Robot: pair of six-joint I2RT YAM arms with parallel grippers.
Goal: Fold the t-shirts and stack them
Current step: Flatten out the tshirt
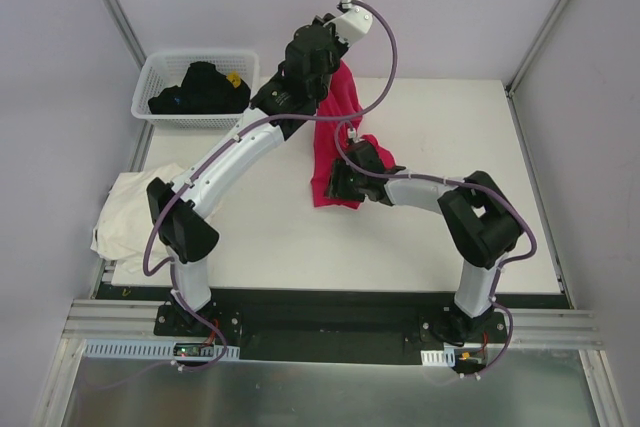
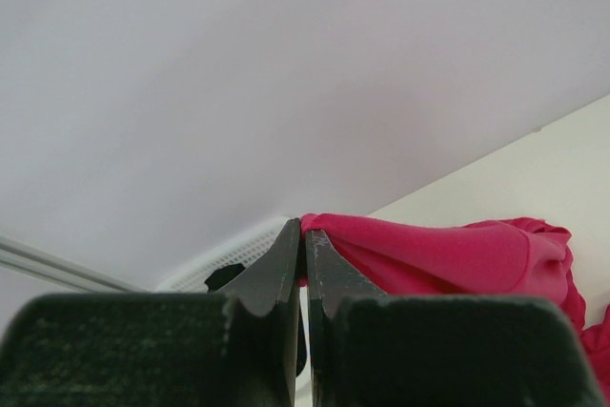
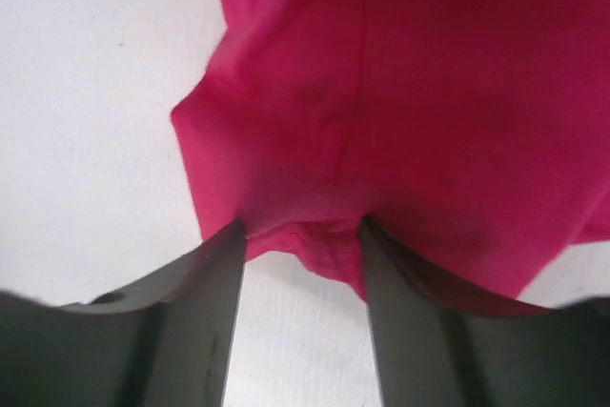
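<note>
Plainly handling soft, light stuff. Pinched tight on an edge of the magenta shirt point(image 1: 325, 172) with the left gripper point(image 2: 303, 231), jaws fully together, holding that end up over the far middle of the table point(image 1: 450, 147). Hanging limp from there and trailing down onto the tabletop toward the near side, rumpled and doubled on itself. Straddling the lower hem with the right gripper point(image 3: 303, 235): jaws apart, with a bunched fold of cloth between them and not yet pinched, by the look of it. Cannot tell whether the pads already press on the fold.

Expect no stiffness at all: sags, stretches and creases wherever unsupported. Likely to slip out of a shallow nip, so take a good bite of hem or seam, not one thin layer mid-panel. Best held at two well-separated points along one edge, then drawn gently taut to spread flat. Nothing fragile here, and hardly any weight. Watch for catching two layers at once and hiding a twist.

Waiting its turn: the cream shirt point(image 1: 130, 212), crumpled at the left edge of the table and drooping over it. Leave alone the white basket point(image 1: 160, 72) at the far left corner, with dark things inside.
</note>
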